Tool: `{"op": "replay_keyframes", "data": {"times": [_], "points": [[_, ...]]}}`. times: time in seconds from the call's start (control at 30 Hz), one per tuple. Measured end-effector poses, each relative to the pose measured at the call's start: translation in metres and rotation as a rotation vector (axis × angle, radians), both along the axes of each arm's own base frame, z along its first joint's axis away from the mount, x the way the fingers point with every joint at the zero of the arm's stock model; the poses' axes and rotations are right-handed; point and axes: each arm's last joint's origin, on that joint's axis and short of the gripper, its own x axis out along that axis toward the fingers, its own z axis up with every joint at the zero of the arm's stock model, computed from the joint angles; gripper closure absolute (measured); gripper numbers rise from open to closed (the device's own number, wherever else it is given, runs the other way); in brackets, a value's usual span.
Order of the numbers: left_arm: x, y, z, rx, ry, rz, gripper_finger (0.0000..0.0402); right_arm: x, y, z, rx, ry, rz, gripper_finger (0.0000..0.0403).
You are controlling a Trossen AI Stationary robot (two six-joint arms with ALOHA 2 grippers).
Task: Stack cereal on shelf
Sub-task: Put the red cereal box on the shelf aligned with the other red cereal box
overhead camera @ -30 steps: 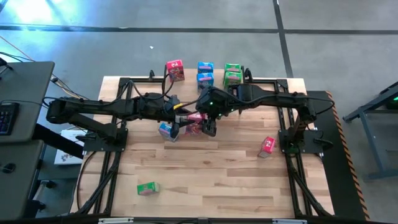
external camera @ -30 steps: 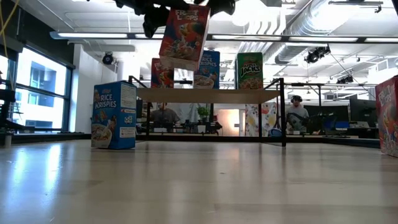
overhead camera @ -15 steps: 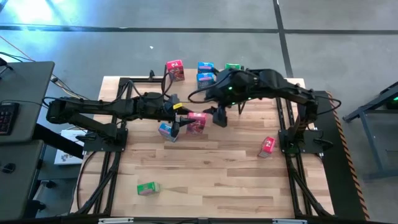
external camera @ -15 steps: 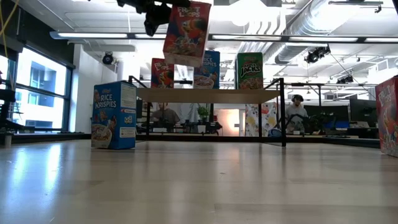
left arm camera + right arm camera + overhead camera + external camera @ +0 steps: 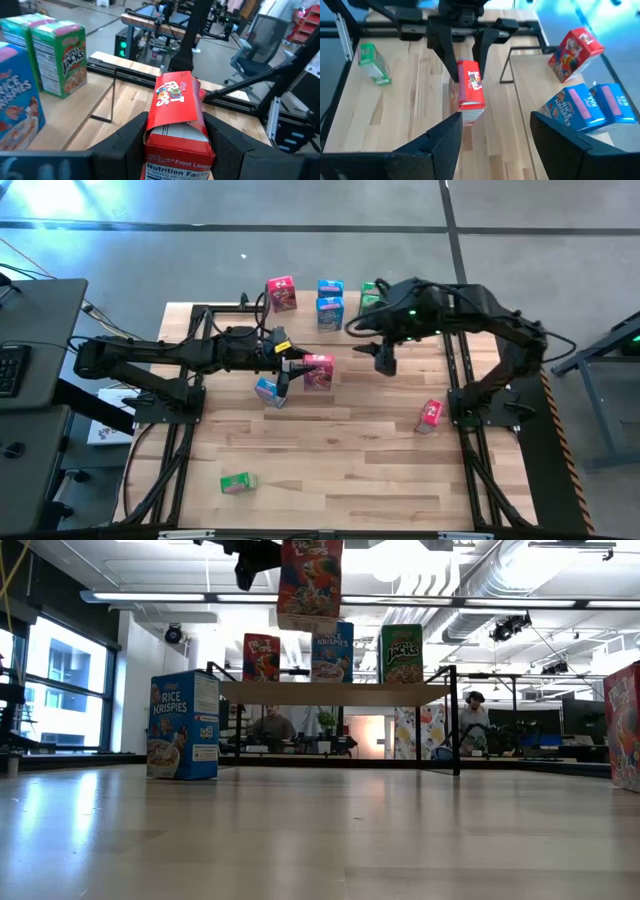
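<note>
The red box [image 5: 319,370] hangs in the air just in front of the shelf [image 5: 335,693], above its plank, pinched between the left gripper [image 5: 297,369]'s fingers, probably so it can clear the boxes already standing there. The right gripper [image 5: 385,360] hovers beside the shelf with its fingers spread and empty, likely keeping out of the way.

- My left arm reaches out over the table [image 5: 330,470], toward the middle.
- My left gripper [image 5: 300,370] is high above the table, and its fingers [image 5: 127,142] squeeze a red box [image 5: 318,371].
- My right gripper [image 5: 385,358] hangs near it with nothing between its spread fingers [image 5: 445,142].
</note>
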Motion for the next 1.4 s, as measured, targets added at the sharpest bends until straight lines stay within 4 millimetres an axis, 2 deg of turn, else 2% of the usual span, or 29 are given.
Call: {"op": "replay_keyframes", "data": {"times": [0.27, 0.6, 0.87, 1.23, 1.4], "points": [[-0.002, 0.000, 0.006, 0.007, -0.046, 0.015, 0.0240, -0.051, -0.008, -0.014, 0.032, -0.147, -0.061, 0.0176], [-0.003, 0.001, 0.011, 0.025, -0.079, 0.017, 0.0240, -0.109, -0.004, -0.045, 0.047, -0.321, -0.080, 0.0176], [-0.003, 0.002, 0.011, 0.026, -0.079, 0.022, 0.0240, -0.142, 0.000, -0.086, 0.057, -0.419, -0.085, 0.0176], [-0.003, 0.004, 0.011, 0.030, -0.078, 0.044, 0.0240, -0.168, 0.004, -0.156, 0.105, -0.569, -0.092, 0.0176], [-0.007, 0.009, 0.013, 0.032, -0.088, 0.066, 0.0240, -0.182, 0.005, -0.181, 0.144, -0.626, -0.113, 0.0176]]}}
